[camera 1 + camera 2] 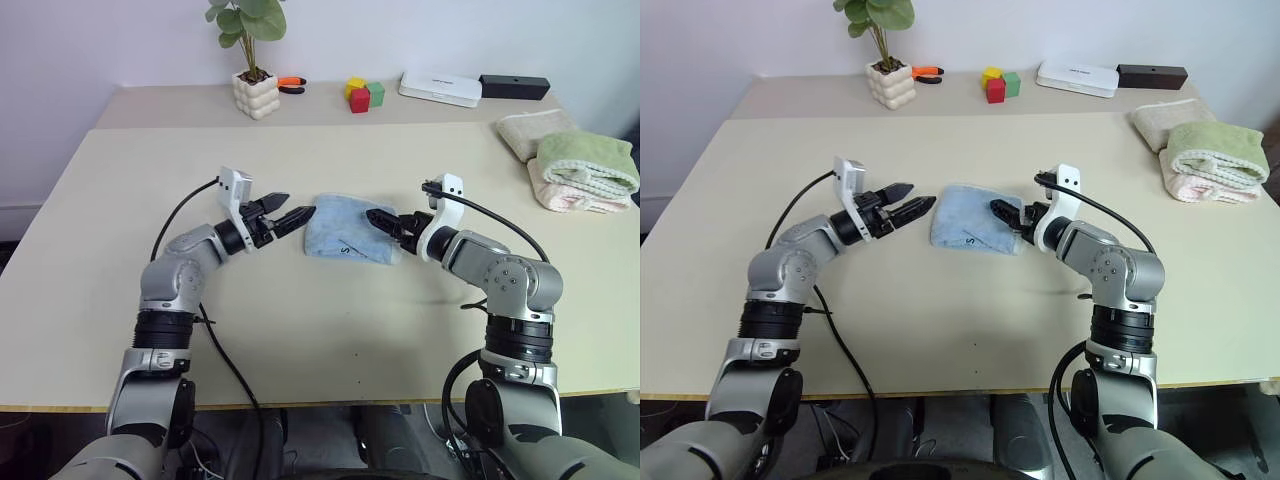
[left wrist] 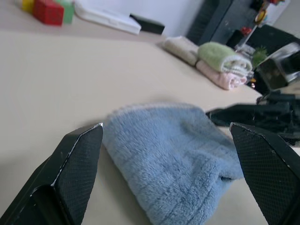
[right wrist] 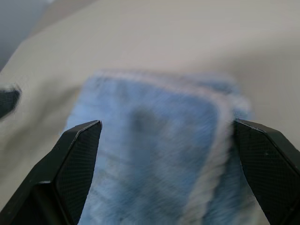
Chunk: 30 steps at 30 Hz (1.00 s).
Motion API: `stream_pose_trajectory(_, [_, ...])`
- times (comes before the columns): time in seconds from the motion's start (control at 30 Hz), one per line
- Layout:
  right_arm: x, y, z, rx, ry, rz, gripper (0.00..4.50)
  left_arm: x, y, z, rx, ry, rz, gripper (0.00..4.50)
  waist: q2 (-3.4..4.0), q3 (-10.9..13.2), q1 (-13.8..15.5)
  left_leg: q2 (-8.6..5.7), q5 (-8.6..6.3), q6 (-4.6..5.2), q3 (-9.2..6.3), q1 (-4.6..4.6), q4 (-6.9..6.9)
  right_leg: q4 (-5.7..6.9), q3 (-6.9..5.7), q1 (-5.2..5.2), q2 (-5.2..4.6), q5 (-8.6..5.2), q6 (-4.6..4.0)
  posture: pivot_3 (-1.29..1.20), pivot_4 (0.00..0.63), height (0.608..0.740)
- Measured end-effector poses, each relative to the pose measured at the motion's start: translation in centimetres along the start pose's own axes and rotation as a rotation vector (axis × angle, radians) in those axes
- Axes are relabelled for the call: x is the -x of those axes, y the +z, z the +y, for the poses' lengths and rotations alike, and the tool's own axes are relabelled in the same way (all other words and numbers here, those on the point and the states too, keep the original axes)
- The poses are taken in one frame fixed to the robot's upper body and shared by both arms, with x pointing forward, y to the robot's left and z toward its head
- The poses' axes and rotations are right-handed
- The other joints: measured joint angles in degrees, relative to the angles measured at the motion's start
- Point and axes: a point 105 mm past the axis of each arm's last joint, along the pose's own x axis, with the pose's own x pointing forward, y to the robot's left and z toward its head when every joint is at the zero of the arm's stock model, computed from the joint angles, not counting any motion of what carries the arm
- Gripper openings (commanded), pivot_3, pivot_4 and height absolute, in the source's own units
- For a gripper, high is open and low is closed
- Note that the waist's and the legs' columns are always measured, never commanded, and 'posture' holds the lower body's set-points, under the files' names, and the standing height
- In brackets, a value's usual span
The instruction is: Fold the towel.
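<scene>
The light blue towel lies folded into a small bundle at the middle of the beige table, a dark mark showing near its front edge. My left gripper hovers just off the towel's left edge, fingers open and empty. My right gripper hangs over the towel's right edge, also open with nothing held. In the left wrist view the towel lies ahead between the spread fingers, and my right gripper shows beyond it. The right wrist view shows the towel and its pale hem close below.
A stack of folded towels, green on pink beside beige, sits at the table's right edge. Along the back stand a potted plant, coloured blocks, a white box and a black box.
</scene>
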Motion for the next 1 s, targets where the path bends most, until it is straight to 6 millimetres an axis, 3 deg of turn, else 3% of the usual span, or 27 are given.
stream_pose_trajectory(0.17, [-0.4,-0.8,-1.0,0.008,-0.079,0.035,4.48,1.3,1.5,-0.9,-0.135,-0.074,-0.024,4.44,0.0,0.0,0.02,0.0,0.0,0.0,0.01,-0.03,-0.07,-0.02,0.0,-0.06,0.0,0.0,0.0,0.0,0.15,0.74])
stream_pose_trajectory(0.4, [-0.7,-1.1,-0.9,0.031,-0.079,0.043,4.48,2.9,0.9,-1.1,-0.152,-0.116,0.036,4.44,0.01,0.0,-0.13,0.02,0.0,0.0,0.01,-0.02,-0.15,0.0,0.01,-0.09,0.02,0.0,0.0,0.0,0.15,0.74])
stream_pose_trajectory(0.7, [-0.7,-1.2,-0.8,0.029,-0.071,0.05,4.48,2.9,1.0,-1.4,-0.142,-0.137,0.031,4.44,0.01,0.0,-0.13,0.03,0.0,0.0,0.01,-0.02,-0.17,0.0,0.01,-0.1,0.02,0.0,0.0,0.0,0.15,0.74])
stream_pose_trajectory(0.8, [-0.8,-1.3,-0.4,-0.04,-0.032,0.045,3.67,3.2,1.0,-1.2,-0.149,-0.134,0.043,4.5,0.0,0.0,-0.3,0.06,0.0,0.0,0.01,-0.01,-0.18,0.0,0.01,-0.11,0.06,0.0,-0.01,0.0,0.15,0.74])
stream_pose_trajectory(0.87, [-1.2,-1.6,0.3,-0.146,0.033,0.051,2.72,3.7,1.0,-1.0,-0.162,-0.13,0.059,4.5,0.03,0.02,-0.62,0.09,0.0,0.0,0.01,-0.02,-0.21,0.04,0.01,-0.16,0.09,0.0,-0.02,0.0,0.15,0.74])
stream_pose_trajectory(1.0, [-1.0,-1.5,0.3,-0.182,0.049,0.046,0.56,3.7,1.2,-1.1,-0.173,-0.139,0.049,4.5,0.04,0.03,-0.36,0.09,0.0,0.0,0.02,-0.04,-0.21,0.0,0.01,-0.16,0.08,0.0,-0.02,0.0,0.15,0.74])
